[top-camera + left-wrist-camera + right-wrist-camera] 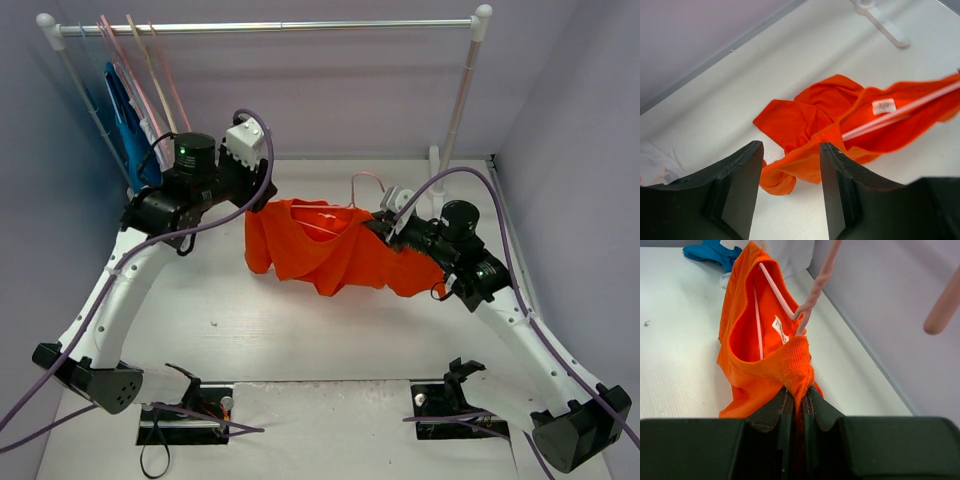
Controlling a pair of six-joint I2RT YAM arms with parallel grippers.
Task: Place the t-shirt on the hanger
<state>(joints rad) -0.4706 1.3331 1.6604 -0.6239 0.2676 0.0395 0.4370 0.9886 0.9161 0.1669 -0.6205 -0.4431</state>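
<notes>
Orange t-shirt is bunched at the collar in the right gripper, whose jaws are clamped on it. Beyond, the hanger sits inside the neck opening, so threading looks half done. Farther off, centre-frame in the top view, the left gripper hangs with jaws apart over a slack shoulder. Next, it probably must draw that shoulder over the hanger's arm. No containers show.

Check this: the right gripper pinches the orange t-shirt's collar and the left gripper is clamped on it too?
No: the left wrist view shows the left gripper open, holding nothing. The right gripper does pinch the t-shirt at its collar.
</notes>
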